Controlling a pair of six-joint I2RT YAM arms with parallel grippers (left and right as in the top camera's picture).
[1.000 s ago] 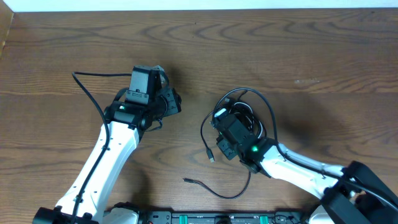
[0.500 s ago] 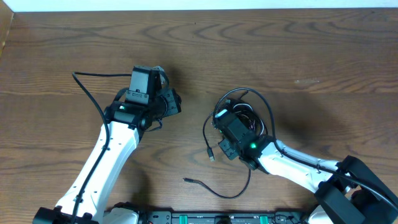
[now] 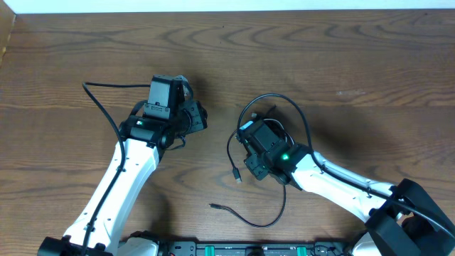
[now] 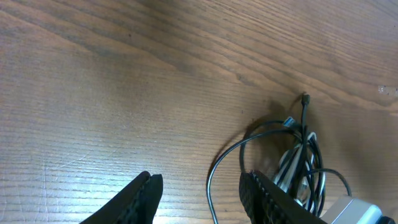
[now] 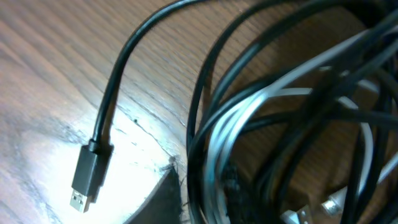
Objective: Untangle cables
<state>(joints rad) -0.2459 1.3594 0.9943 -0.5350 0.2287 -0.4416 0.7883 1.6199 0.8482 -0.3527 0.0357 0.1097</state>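
Tangling in glossy black-and-grey loops, cables [image 5: 267, 93] crowd the right end effector [image 3: 247, 132], grip unclear; left end effector [image 4: 199, 180] stands parted.

Open table [image 3: 355, 64] all round — cables [image 5: 236, 124] knotted centre-right.

I see a brown wood-grain worktop [image 3: 341, 57]. On it lie the cables [image 5: 249, 124], black with one pale, bunched in a tangle right of centre. A plug [image 3: 239, 178] trails left, and one black strand [image 3: 217, 207] curves toward the near edge.

2 arms [image 3: 121, 178] [image 3: 334, 183]; 1 white cable [image 5: 267, 93]; sev. black cables [image 5: 116, 81], no. unclear.
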